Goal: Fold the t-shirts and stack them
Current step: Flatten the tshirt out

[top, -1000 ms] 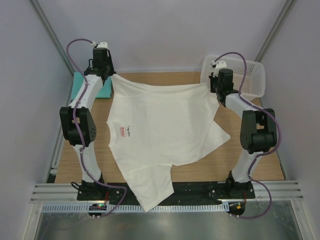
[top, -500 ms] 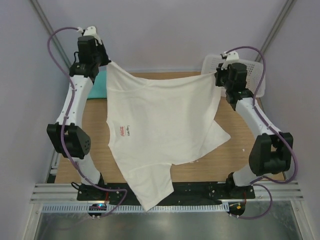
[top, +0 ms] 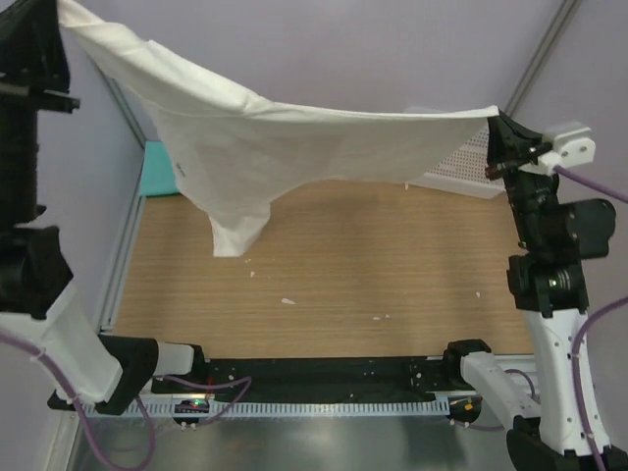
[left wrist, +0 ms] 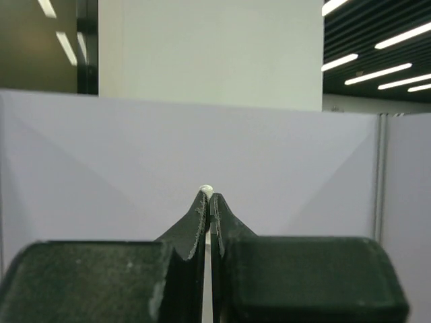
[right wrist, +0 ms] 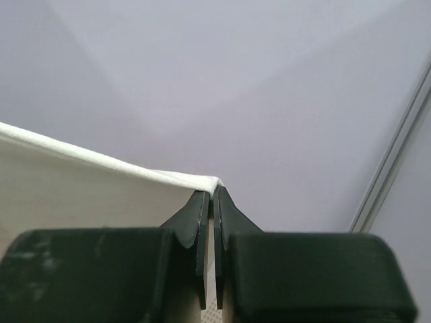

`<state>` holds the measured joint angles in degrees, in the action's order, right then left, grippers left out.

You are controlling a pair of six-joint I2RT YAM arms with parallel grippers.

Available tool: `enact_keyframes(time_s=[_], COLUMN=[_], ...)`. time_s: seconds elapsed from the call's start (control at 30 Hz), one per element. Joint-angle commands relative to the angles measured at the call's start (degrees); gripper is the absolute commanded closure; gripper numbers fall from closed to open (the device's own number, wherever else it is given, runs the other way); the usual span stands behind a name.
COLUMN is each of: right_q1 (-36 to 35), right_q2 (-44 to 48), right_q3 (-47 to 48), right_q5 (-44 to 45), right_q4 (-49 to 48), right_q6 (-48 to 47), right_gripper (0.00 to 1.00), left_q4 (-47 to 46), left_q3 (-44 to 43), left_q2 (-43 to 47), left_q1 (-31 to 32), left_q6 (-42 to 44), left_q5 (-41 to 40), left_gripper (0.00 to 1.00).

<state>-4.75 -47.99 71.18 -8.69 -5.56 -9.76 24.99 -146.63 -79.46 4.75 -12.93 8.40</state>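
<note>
The white t-shirt [top: 294, 137] hangs high in the air, stretched between my two grippers, its lower part drooping toward the table at the left. Its red print is not visible. My left gripper [top: 61, 8] is at the top left corner, shut on one corner of the shirt; in the left wrist view [left wrist: 207, 194] a small bit of white cloth shows at the tips. My right gripper [top: 494, 120] is at the right, shut on the other corner; the cloth edge [right wrist: 101, 165] runs left from the tips [right wrist: 214, 190]. The teal-green shirt [top: 150, 175] lies at the table's far left, mostly hidden.
The white mesh basket [top: 461, 167] stands at the back right, partly behind the raised shirt. The wooden table [top: 373, 265] carries a few small white specks. Grey walls enclose the sides and back.
Both arms have lifted the white shirt from the table high into the air, and it now hangs spread between the grippers. The arms have risen toward the camera.
</note>
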Motion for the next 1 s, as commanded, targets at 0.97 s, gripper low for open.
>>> enact_keyframes(time_s=[0.97], right_q1=[-0.08], right_q2=[-18.27], right_q3=[-16.66], right_q5=[7.80], right_q4=[-12.27], right_q6=[-5.79], right_gripper=[0.99], left_q4=[-16.02], left_q3=[34.28], left_q2=[-25.46], left_q1=[4.56], left_q6=[12.66], left_q5=[4.43], left_gripper=[1.00])
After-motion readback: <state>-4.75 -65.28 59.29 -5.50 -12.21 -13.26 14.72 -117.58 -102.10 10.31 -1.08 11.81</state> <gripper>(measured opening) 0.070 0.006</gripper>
